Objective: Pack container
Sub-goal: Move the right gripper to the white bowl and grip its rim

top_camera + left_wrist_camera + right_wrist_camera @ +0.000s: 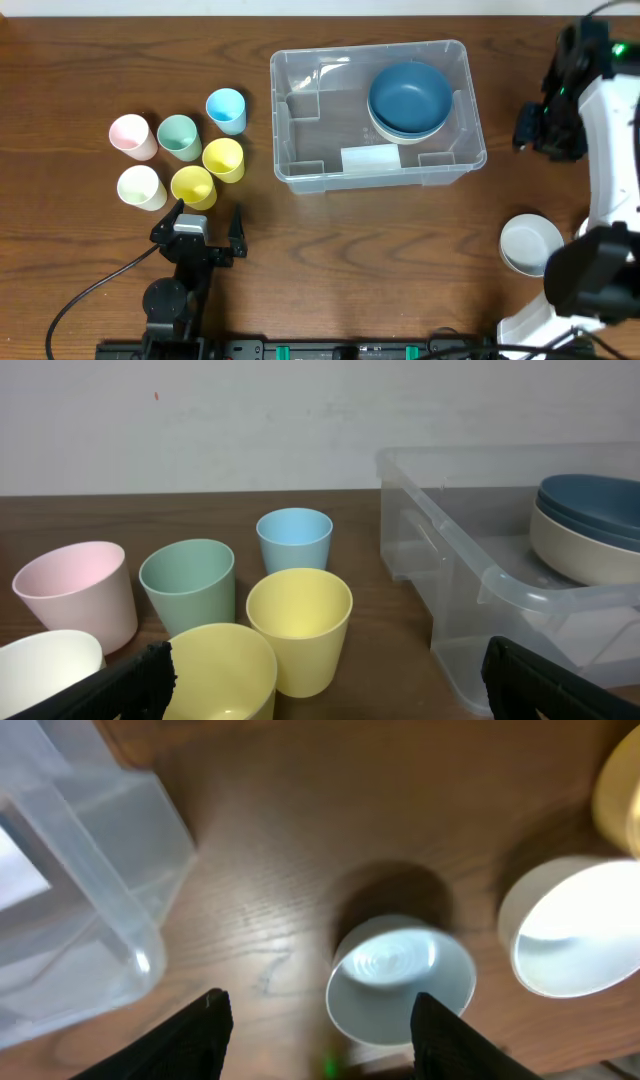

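L jaws (207, 214) wide open, empty, by cups (179, 137). R jaws (325, 1020) part open, nothing held. Farther back on surface (400, 260), container (320, 125): clear rect. plastic, rounded corners, rim, white label (370, 158) at near wall, blue bowls (409, 98) stacked inside R end.

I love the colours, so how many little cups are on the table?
6, left of the clear container: pink cup, green cup, light blue cup, white cup, yellow cup and another yellow cup. The right arm may hide others.
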`<state>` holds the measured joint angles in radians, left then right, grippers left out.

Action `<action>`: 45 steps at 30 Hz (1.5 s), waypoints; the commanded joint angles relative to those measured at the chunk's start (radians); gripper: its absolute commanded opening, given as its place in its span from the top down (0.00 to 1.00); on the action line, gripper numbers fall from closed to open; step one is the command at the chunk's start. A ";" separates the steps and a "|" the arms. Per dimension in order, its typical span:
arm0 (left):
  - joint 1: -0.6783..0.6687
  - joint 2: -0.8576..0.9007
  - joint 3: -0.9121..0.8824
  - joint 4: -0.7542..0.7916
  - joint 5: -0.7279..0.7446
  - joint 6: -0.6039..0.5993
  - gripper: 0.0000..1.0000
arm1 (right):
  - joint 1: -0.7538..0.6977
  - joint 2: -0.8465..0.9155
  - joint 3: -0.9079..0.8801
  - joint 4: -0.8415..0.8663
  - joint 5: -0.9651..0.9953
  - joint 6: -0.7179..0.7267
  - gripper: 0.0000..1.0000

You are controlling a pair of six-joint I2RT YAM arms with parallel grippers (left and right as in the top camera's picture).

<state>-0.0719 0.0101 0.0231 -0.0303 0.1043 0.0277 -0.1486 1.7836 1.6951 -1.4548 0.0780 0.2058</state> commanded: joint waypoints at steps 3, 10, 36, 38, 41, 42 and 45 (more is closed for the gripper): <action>0.006 -0.006 -0.019 -0.032 0.012 0.013 0.02 | -0.023 -0.262 -0.269 0.105 -0.025 0.051 0.41; 0.006 -0.006 -0.019 -0.032 0.012 0.013 0.02 | -0.038 -0.575 -0.585 0.211 -0.059 0.040 0.41; 0.006 -0.006 -0.019 -0.032 0.012 0.013 0.02 | -0.036 -0.523 -1.027 0.697 0.013 0.230 0.52; 0.006 -0.006 -0.019 -0.032 0.012 0.013 0.02 | -0.036 -0.516 -1.041 0.712 0.013 0.231 0.60; 0.006 -0.006 -0.019 -0.032 0.012 0.013 0.02 | -0.036 -0.502 -1.049 0.718 0.020 0.231 0.71; 0.006 -0.006 -0.019 -0.032 0.012 0.013 0.02 | -0.036 -0.497 -1.049 0.719 0.022 0.231 0.75; 0.006 -0.006 -0.019 -0.032 0.012 0.013 0.02 | -0.036 -0.484 -1.049 0.722 0.026 0.231 0.84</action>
<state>-0.0719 0.0101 0.0231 -0.0303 0.1047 0.0277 -0.1772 1.2865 0.6556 -0.7368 0.0795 0.4313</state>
